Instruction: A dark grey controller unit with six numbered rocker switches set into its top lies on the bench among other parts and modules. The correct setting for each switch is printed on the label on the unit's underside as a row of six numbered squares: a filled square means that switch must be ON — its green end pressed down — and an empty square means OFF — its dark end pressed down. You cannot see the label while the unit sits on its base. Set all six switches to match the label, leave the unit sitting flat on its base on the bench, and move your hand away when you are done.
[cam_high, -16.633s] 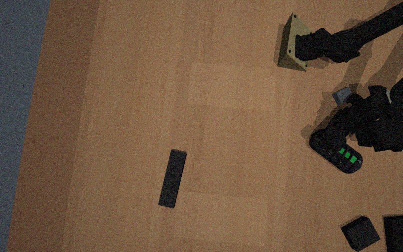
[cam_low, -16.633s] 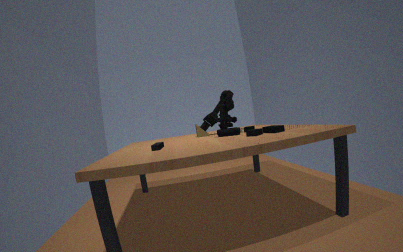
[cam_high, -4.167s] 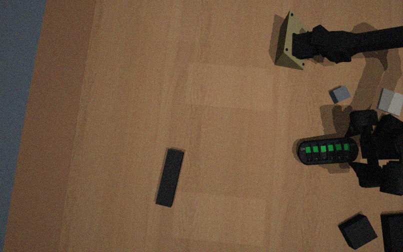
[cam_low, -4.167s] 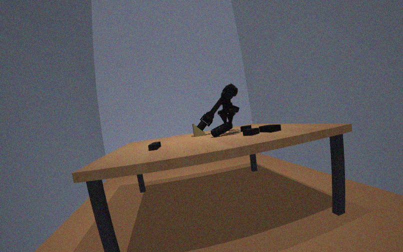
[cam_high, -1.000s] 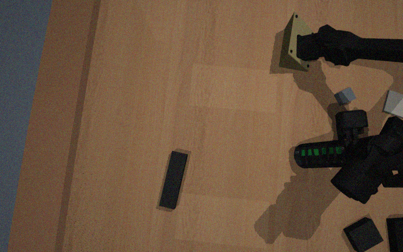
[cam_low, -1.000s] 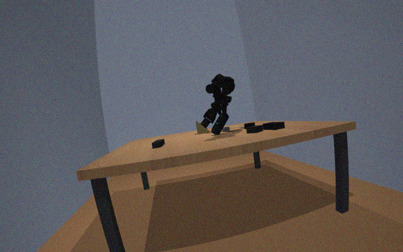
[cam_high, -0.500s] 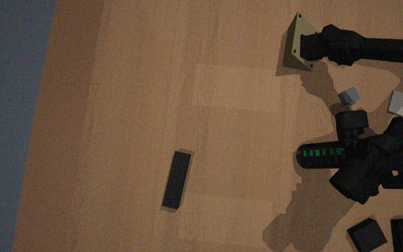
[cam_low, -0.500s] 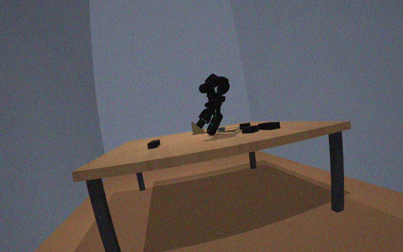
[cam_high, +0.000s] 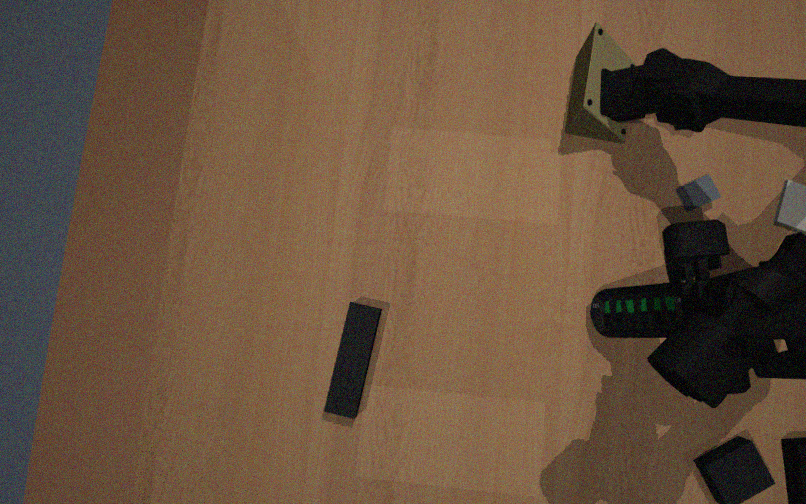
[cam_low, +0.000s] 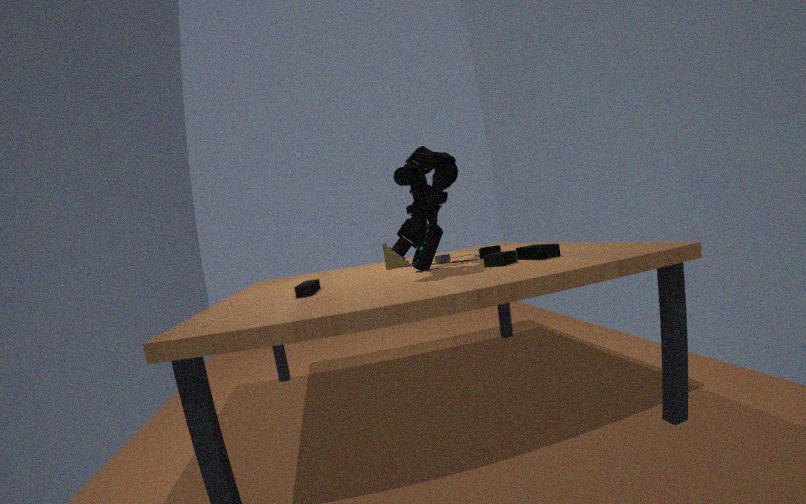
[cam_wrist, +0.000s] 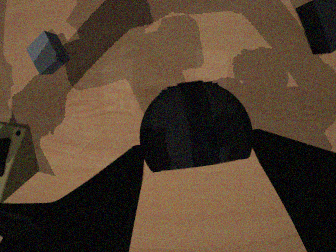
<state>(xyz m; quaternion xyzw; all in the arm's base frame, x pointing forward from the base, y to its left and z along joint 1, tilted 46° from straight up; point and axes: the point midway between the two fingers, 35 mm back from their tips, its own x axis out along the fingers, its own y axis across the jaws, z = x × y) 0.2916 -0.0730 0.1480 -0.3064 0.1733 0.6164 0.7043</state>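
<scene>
And here's the wooden bench, stretched out on dark legs. Over it bends the black arm, folding high and then dropping back toward the wood. At the end of it, the hand: clamped on the controller unit, one finger on each side of its body! The unit is up on a steep tilt, lower end close to the bench; whether that end touches, I can't tell. Its rounded end fills the space between the fingers in the wrist view. From above, the green row of switches shows along one side, but which ends are pressed is too dim to call, and the label can't be read.

Next down in size, the olive wedge, sitting under the arm's foot. Well apart, a long dark bar lies flat, all on its own. Over on the hand's side, a squat dark block sits near another dark part, cut off in the top view. A pale grey block peeks in at the edge, and smallest of all, a blue-grey block rests between wedge and hand.
</scene>
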